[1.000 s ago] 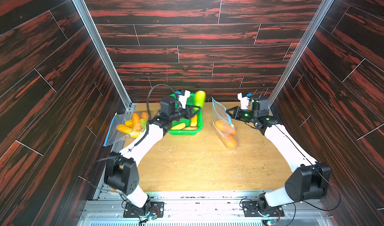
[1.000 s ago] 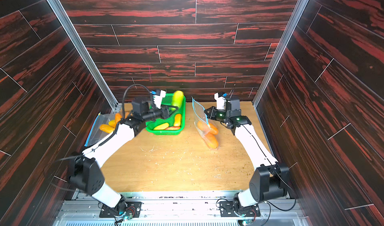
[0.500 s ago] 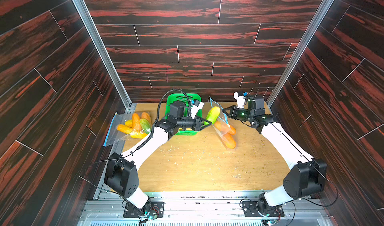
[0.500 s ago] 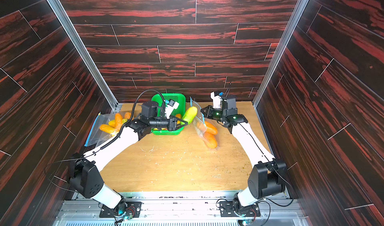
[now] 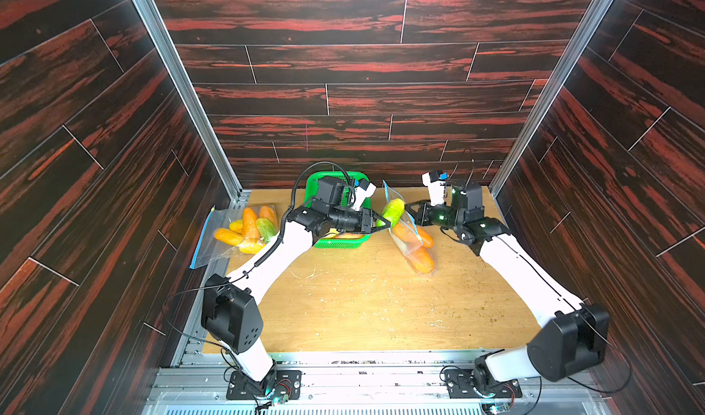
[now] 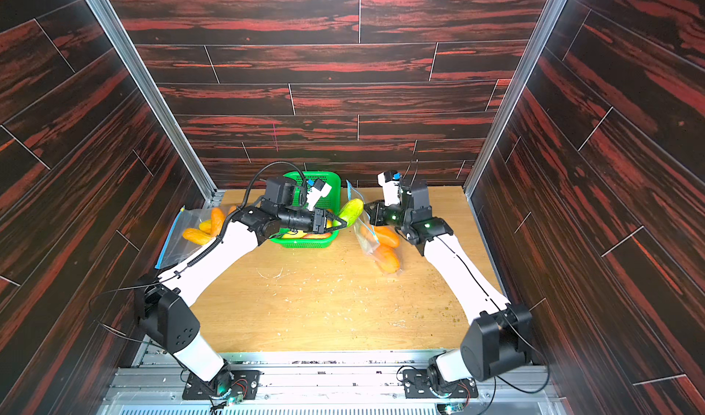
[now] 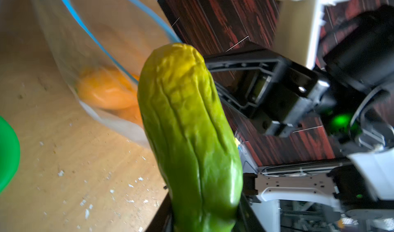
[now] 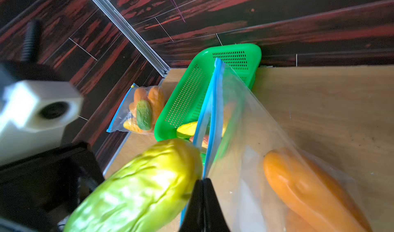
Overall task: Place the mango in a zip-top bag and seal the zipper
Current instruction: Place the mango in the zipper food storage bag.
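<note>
Mango (image 5: pixel 393 210), green-yellow, grasped by left gripper (image 5: pixel 382 223) at the mouth of the zip-top bag (image 5: pixel 411 241), right of the green basket (image 5: pixel 335 243); right gripper (image 8: pixel 202 185) clenched on the bag's blue zipper edge.

A green basket (image 5: pixel 335 243) stands at the back of the wooden table (image 5: pixel 362 317). Pale crumbs (image 5: pixel 311 272) lie scattered on the wood. Dark panels (image 5: pixel 362 62) with red streaks stand around it.
</note>
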Robot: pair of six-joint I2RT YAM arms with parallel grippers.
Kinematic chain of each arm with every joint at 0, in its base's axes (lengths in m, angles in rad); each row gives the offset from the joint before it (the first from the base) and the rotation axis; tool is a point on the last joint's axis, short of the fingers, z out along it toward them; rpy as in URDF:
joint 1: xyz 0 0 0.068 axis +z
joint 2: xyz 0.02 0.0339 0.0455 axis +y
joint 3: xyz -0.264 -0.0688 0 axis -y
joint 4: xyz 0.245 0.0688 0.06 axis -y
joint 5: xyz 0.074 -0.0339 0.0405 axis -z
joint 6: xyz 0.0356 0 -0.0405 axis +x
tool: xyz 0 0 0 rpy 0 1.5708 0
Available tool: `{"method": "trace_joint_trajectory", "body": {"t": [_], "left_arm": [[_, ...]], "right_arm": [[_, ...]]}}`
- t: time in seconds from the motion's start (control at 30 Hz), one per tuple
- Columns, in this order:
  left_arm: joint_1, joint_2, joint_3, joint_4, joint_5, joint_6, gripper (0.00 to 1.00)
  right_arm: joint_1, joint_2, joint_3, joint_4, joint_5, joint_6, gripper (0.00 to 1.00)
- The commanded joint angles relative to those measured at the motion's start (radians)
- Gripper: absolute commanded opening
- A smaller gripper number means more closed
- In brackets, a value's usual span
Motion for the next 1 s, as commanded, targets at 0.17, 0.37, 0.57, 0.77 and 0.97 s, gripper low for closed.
{"method": "trace_joint_trajectory", "body": {"t": [0.17,0.37,0.57,0.77,0.97], "left_arm": [[0.007,-0.010,0.027,-0.041,0.089,-0.143,0.03],[0.008,0.054,0.065,-0.047,0.099,-0.198,0.02],[0.019,0.130,0.145,-0.072,0.059,-0.193,0.45],[0.036,0.146,0.194,0.012,-0.003,-0.198,0.86],[0.102,0.071,0.149,0.040,-0.177,-0.129,1.00]], "right_arm": [[0.080,-0.074,-0.016,0.042,0.120,-0.153,0.00],[0.140,-0.081,-0.049,0.055,0.159,-0.246,0.00],[0.146,-0.071,-0.042,0.039,0.233,-0.240,0.00],[0.143,-0.052,-0.006,-0.035,0.413,-0.190,0.00],[0.102,-0.066,0.009,-0.113,0.521,-0.134,0.00]]}}
